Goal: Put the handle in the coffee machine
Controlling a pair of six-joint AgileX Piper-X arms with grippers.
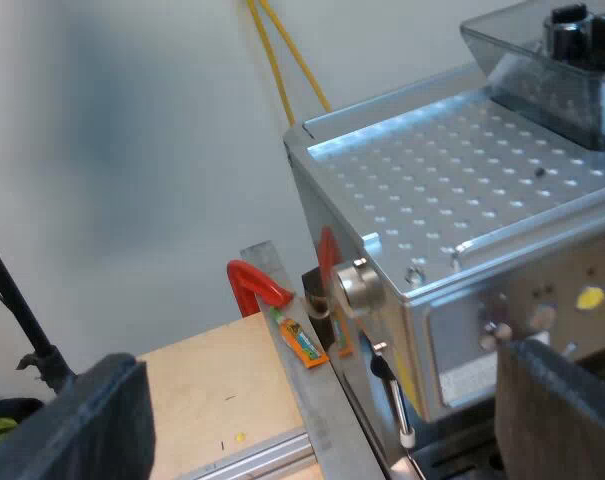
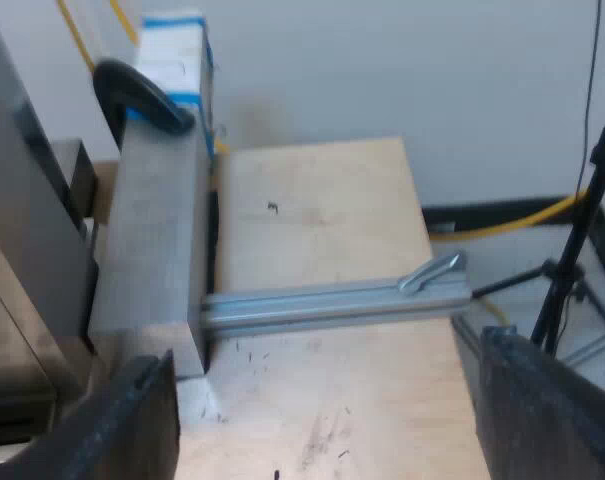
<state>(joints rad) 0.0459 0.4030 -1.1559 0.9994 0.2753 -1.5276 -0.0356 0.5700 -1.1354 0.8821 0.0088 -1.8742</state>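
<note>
Hopper: smoky clear bean hopper (image 1: pixel 552 75) sits on the espresso machine (image 1: pixel 462 180), at one end of its perforated metal top. It has a dark cap. Whether beans lie inside, cannot tell.
Machine: seen from above, at one corner. Round metal knob (image 1: pixel 357 288) on its side, thin steam wand (image 1: pixel 394 400) hanging just below the knob, small buttons and a yellow mark on the front panel.
Left claw: left claw (image 1: pixel 320 380) hovers near the machine's corner, fingers wide apart, nothing between them.
Right claw: right claw (image 2: pixel 327 360) hangs over bare wood, fingers wide apart, empty.
Table: pale plywood table (image 1: pixel 212 390), scuffed, with dark pencil-like marks. An aluminium rail (image 2: pixel 332 300) lies across it with a small lever at one end. A grey metal block (image 2: pixel 157 240) meets the rail's other end at a right angle.
Clamps: red clamp (image 1: pixel 254 283) at the table's edge, near the machine's side. Black clamp (image 2: pixel 142 95) hooked over the far end of the grey block.
Oddments: orange tube (image 1: pixel 302 340) lying just beside the red clamp. Blue-and-white box (image 2: pixel 177 50) upright behind the black clamp.
Room: plain pale wall (image 1: pixel 132 130). Yellow cables (image 1: pixel 282 60) run up it behind the machine. A black stand (image 2: pixel 582 230) rises beyond the table's edge.
</note>
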